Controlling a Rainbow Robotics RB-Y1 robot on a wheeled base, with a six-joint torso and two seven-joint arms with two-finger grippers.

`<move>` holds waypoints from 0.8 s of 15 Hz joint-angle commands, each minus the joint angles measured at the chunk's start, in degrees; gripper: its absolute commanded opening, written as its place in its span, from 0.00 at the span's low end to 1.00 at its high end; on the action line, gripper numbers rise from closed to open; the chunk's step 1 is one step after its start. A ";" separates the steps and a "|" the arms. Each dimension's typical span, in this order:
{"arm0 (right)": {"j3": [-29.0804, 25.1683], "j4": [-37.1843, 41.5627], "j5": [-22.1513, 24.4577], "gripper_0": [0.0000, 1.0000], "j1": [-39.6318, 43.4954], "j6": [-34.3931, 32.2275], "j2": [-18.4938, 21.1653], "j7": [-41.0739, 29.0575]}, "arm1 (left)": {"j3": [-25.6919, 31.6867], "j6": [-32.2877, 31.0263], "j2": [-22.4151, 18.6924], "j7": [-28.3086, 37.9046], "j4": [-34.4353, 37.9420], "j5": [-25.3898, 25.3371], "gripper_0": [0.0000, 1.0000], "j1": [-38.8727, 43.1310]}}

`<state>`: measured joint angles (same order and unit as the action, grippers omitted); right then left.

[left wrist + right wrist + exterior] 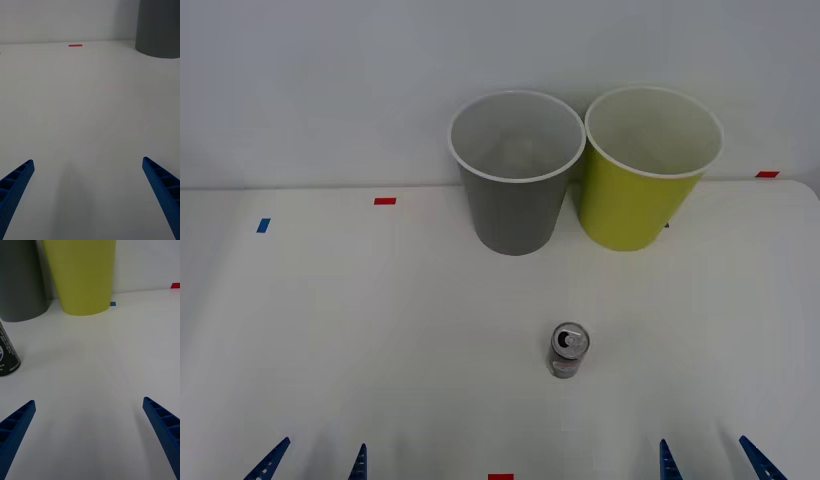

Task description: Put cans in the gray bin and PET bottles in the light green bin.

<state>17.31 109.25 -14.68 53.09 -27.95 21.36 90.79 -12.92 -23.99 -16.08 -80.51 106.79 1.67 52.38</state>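
Note:
A small dark can (568, 351) with a silver top stands upright on the white table, in front of the two bins. The gray bin (515, 172) and the light green bin (645, 167) stand side by side at the back, both upright. My right gripper (710, 460) is open at the front edge, right of the can and some way short of it. The right wrist view shows the can (6, 354), the gray bin (20, 279) and the light green bin (82, 275) beyond the open fingers (165, 431). My left gripper (315, 462) waits open at the front left. No PET bottles are in view.
The white table (360, 320) ends at a pale wall behind the bins. Small red tape marks (385, 201) and a blue one (263, 225) lie flat on it. In the left wrist view the gray bin (159, 28) stands far ahead of the fingers (15, 185).

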 commanded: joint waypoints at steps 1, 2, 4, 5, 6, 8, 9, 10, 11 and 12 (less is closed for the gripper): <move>0.00 0.00 0.00 1.00 0.00 0.00 0.00 0.00 | 0.00 0.00 0.00 0.00 0.00 0.00 1.00 0.00; 0.00 0.00 0.00 1.00 0.00 0.00 0.00 0.00 | 0.00 0.00 0.00 0.00 0.00 0.00 1.00 0.00; 0.00 0.00 0.00 1.00 0.00 0.00 0.00 0.00 | 0.00 0.00 0.00 0.00 0.00 0.00 1.00 0.00; 0.00 0.00 0.00 1.00 0.00 0.00 0.00 0.00 | 0.00 0.00 0.00 0.00 0.00 0.00 1.00 0.00; 0.00 0.00 0.00 1.00 0.00 0.00 0.00 0.00 | 0.00 0.00 0.00 0.00 0.00 0.00 1.00 0.00; 0.00 0.00 0.00 1.00 0.00 0.00 0.00 0.00 | 0.00 0.00 0.00 0.00 0.00 0.00 1.00 0.00; 0.00 0.00 0.00 1.00 0.00 0.00 0.00 0.00 | 0.00 0.00 0.00 0.00 0.00 0.00 1.00 0.00; 0.00 0.00 0.00 1.00 0.00 0.00 0.00 0.00 | 0.00 0.00 0.00 0.00 0.00 0.00 1.00 0.00; 0.00 0.00 0.00 1.00 0.00 0.00 0.00 0.00 | 0.00 0.00 0.00 0.00 0.00 0.00 1.00 0.00; 0.00 0.00 0.00 1.00 0.00 0.00 0.00 0.00 | 0.00 0.00 0.00 0.00 0.00 0.00 1.00 0.00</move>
<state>17.31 109.25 -14.68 53.09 -27.95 21.36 90.79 -12.92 -23.99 -16.08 -80.51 106.79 1.67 52.38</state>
